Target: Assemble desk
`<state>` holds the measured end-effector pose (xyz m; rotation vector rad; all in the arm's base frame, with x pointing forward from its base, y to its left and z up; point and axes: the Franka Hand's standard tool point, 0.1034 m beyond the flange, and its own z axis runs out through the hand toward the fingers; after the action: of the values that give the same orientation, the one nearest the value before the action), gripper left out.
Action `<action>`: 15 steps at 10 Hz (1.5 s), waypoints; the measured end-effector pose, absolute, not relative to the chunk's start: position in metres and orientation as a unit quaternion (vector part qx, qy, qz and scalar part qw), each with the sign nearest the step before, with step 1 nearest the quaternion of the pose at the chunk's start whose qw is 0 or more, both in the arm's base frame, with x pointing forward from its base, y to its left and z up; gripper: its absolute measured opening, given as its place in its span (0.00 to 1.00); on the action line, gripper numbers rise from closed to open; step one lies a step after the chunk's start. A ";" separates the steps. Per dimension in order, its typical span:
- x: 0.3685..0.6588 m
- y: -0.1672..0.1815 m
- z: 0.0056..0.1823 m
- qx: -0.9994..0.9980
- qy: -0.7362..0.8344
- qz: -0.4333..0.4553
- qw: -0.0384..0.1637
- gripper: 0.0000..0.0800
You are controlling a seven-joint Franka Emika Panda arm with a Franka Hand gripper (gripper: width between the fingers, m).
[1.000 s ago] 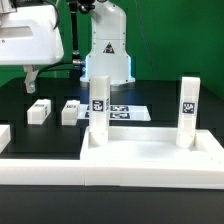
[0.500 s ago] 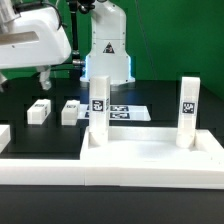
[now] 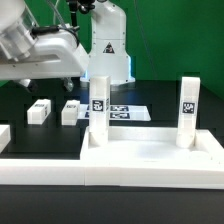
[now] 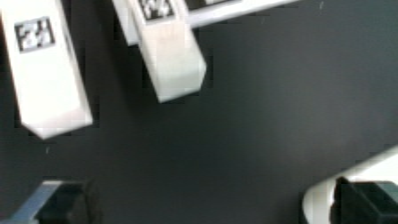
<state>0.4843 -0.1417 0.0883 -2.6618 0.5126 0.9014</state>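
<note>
The desk panel [image 3: 150, 158], a large white rimmed rectangle, lies at the front of the black table. Two white tagged legs stand upright at its far corners, one on the left [image 3: 98, 104] and one on the right [image 3: 188, 106]. Two loose legs lie on the table at the exterior view's left, one further left [image 3: 38, 110] and one beside it [image 3: 70, 110]. Both show in the wrist view, as a longer-looking block [image 4: 50, 80] and a shorter one [image 4: 171, 52]. My gripper [image 3: 74, 84] hangs tilted above these loose legs. In the wrist view it [image 4: 210, 205] is open and empty.
The marker board [image 3: 126, 112] lies flat behind the panel, in front of the robot base [image 3: 108, 55]. A white piece [image 3: 4, 136] lies at the exterior view's left edge. A white strip [image 4: 249, 8] shows at the wrist view's edge beyond the legs.
The gripper has moved toward the exterior view's right and tilted over. It now hangs above the two loose legs. The parts on the table have not moved.
</note>
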 end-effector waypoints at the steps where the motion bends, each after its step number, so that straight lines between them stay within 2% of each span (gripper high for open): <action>1: 0.482 -0.143 0.085 -0.910 0.176 0.344 0.150 0.81; 3: 0.451 -0.153 0.079 -0.877 0.194 0.403 0.175 0.81; 4: 0.438 -0.157 0.072 -0.864 0.201 0.425 0.182 0.81; 9: 0.443 -0.157 0.067 -0.869 0.199 0.417 0.176 0.81; 12: 0.414 -0.134 0.051 -0.867 0.199 0.425 0.169 0.81; 15: 0.404 -0.120 0.043 -0.865 0.192 0.434 0.164 0.81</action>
<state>0.4045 -0.1197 0.0427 -2.4653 0.5478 1.2378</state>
